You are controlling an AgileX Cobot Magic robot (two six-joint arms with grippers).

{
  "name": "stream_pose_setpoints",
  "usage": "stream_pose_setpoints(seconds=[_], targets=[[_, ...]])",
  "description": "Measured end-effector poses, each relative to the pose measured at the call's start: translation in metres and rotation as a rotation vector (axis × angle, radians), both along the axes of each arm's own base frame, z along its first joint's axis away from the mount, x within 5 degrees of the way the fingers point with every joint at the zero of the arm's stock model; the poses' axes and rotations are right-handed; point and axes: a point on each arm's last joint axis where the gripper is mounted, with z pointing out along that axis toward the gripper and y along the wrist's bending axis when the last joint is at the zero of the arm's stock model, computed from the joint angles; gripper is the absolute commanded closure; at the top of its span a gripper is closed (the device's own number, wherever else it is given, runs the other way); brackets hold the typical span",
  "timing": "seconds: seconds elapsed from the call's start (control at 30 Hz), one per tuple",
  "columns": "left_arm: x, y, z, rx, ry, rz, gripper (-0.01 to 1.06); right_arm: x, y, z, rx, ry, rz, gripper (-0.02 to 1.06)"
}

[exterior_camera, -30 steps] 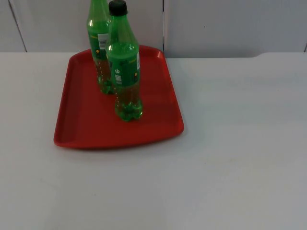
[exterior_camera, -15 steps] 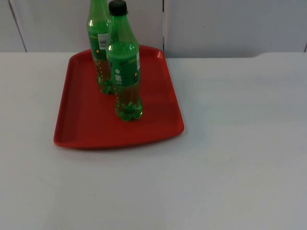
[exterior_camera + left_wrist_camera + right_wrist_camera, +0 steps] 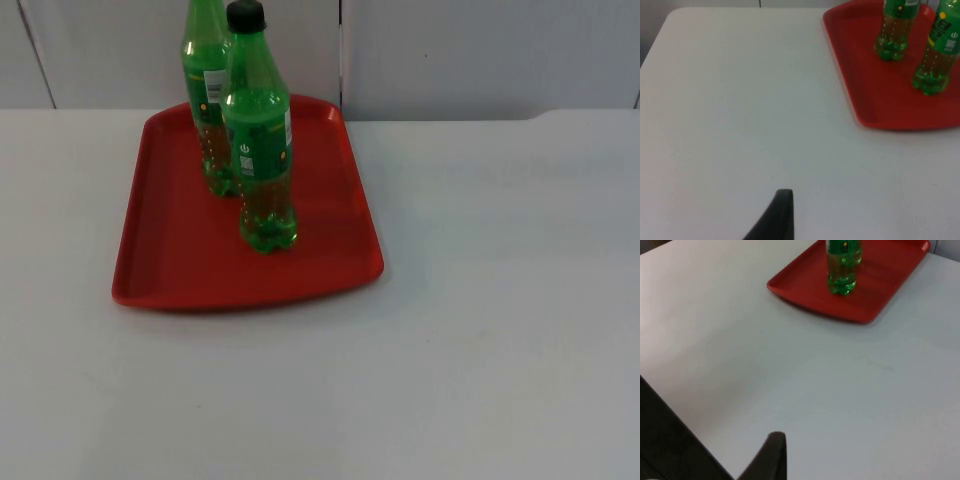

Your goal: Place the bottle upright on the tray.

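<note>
Two green plastic bottles stand upright on the red tray (image 3: 170, 260). The front bottle (image 3: 260, 150) has a black cap and a green label; the rear bottle (image 3: 205, 100) stands just behind it to the left, almost touching. In the left wrist view both bottles, rear (image 3: 892, 30) and front (image 3: 935, 60), rise from the tray (image 3: 880, 100). My left gripper (image 3: 782, 215) waits over bare table, well to the left of the tray. My right gripper (image 3: 772, 455) waits far from the tray (image 3: 875, 295), where two green bottles stand.
The white table (image 3: 480, 300) stretches to the right of and in front of the tray. The grey partition wall (image 3: 480, 50) runs close behind the tray. A table edge (image 3: 685, 425) with dark floor beyond lies close to my right gripper.
</note>
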Motion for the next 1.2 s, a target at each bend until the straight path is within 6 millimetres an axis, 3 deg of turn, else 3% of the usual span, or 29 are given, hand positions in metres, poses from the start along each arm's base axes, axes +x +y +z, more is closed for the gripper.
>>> stream_pose_setpoints(seconds=[0.7, 1.2], targets=[[0.0, 0.0, 0.0, 0.0, 0.0, 0.0, 0.0, -0.0024, 0.0025, -0.0001, 0.001, 0.002, -0.43, -0.01], [0.0, 0.0, 0.0, 0.0, 0.0, 0.0, 0.0, -0.0027, 0.0033, -0.0001, 0.001, 0.002, -0.534, -0.01]])
